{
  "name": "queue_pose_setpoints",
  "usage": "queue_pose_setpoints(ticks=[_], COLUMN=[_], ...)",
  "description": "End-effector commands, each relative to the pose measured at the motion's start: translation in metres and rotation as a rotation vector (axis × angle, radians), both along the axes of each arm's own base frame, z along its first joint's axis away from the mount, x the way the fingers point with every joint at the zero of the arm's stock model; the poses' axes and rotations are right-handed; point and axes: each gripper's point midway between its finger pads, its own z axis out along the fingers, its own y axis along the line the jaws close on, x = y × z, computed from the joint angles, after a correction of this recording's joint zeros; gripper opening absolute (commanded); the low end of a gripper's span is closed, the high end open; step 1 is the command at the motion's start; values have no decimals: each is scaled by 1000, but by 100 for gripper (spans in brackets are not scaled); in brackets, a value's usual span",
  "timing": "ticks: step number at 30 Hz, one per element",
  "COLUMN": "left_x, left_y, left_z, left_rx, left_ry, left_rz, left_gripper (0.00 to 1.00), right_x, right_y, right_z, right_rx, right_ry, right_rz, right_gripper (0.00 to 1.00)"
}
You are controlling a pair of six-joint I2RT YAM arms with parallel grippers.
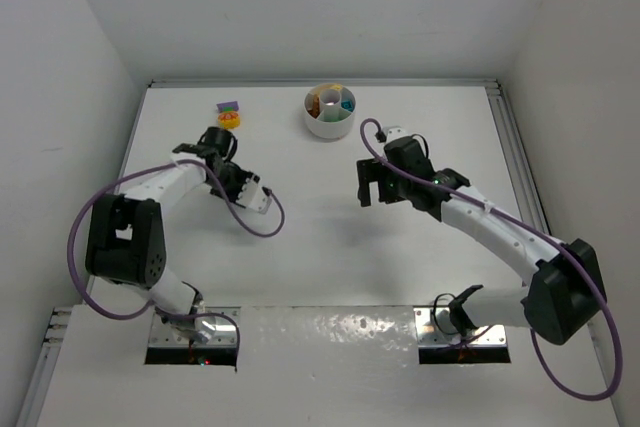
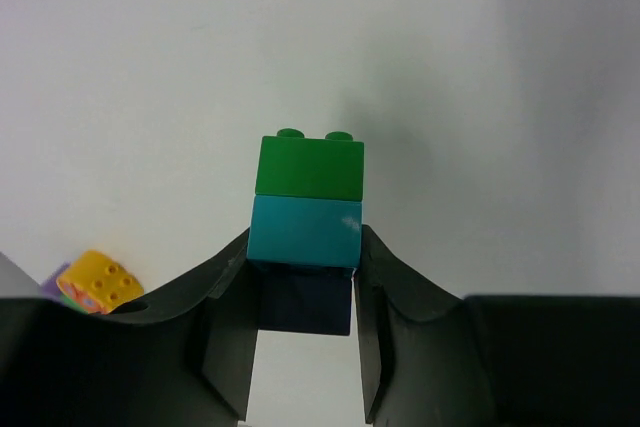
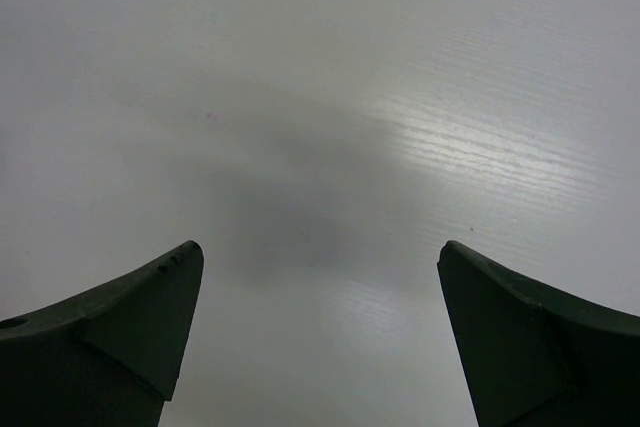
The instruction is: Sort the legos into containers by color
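My left gripper (image 2: 304, 252) is shut on a stack of three legos: a green brick (image 2: 308, 165) on top, a teal brick (image 2: 300, 227) in the middle and a dark blue brick (image 2: 305, 302) lowest, between the fingers. In the top view the left gripper (image 1: 213, 142) is just below a small pile of purple, yellow and orange legos (image 1: 229, 114). A yellow brick (image 2: 100, 281) of that pile shows in the left wrist view. The round white dish (image 1: 329, 125) stands at the back centre with several bricks in its sections. My right gripper (image 1: 371, 187) is open and empty above bare table (image 3: 320, 252).
White walls close the table on the left, back and right. A raised rail (image 1: 515, 162) runs along the right edge. Purple cables loop beside both arms.
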Motion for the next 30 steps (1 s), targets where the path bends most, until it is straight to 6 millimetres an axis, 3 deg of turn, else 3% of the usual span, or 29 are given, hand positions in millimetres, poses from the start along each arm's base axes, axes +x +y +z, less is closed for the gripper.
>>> queue_pose_setpoints(ticks=[1,2,3,4,5,7,9,10,11,12,13,14,15,16,18,19,21,22,23,24,26,27,30], left_x=[51,47,50,62,57,60,56,53,55,52,53,59,60,60,62,61,58,55,53,52,48,48,48], left_y=[-37,-48,-55,-71,-78,-98,-109,-114,-121,-124,-127,-128,-129,-130,-134,-137,-144,-152,-156,-160,-168,-170,-173], left_z=[66,77,82,117,126,155,167,173,182,186,190,198,205,209,224,229,240,242,246,248,251,250,250], left_rx=[-233,-304,-347,-462,-503,-633,-698,-743,-792,-822,-841,-872,-892,-907,-942,-946,-963,-968,-982,-987,-995,-996,-1004], left_ry=[-81,-11,43,68,139,241,319,380,395,441,452,432,426,438,404,393,369,374,375,380,392,399,407], left_rz=[165,214,266,344,390,469,516,585,589,657,680,692,707,738,725,724,705,685,671,663,640,637,624], left_gripper=[0,0,0,0,0,0,0,0,0,0,0,0,0,0,0,0,0,0,0,0,0,0,0], right_x=[7,10,-1,-4,-2,-4,5,8,9,16,19,18,25,29,41,49,63,68,74,76,79,74,76], right_y=[29,37,56,64,74,89,102,106,111,116,119,122,121,123,118,117,114,114,117,119,125,129,135], right_z=[32,46,56,64,82,100,121,126,132,141,146,150,164,161,176,173,186,186,187,188,186,185,180], right_rx=[77,66,131,150,175,210,223,229,238,230,237,240,248,264,322,336,347,328,306,307,320,346,380], right_ry=[-53,-93,-84,-95,-135,-197,-291,-311,-327,-350,-354,-361,-392,-373,-385,-374,-411,-427,-445,-444,-415,-400,-401], right_rz=[136,235,358,425,486,612,686,712,740,761,769,815,830,845,858,854,842,857,883,893,929,960,971], right_gripper=[99,99,99,97,95,82,64,43,36,36,52,61,67,70,82,84,87,84,68,60,55,69,87])
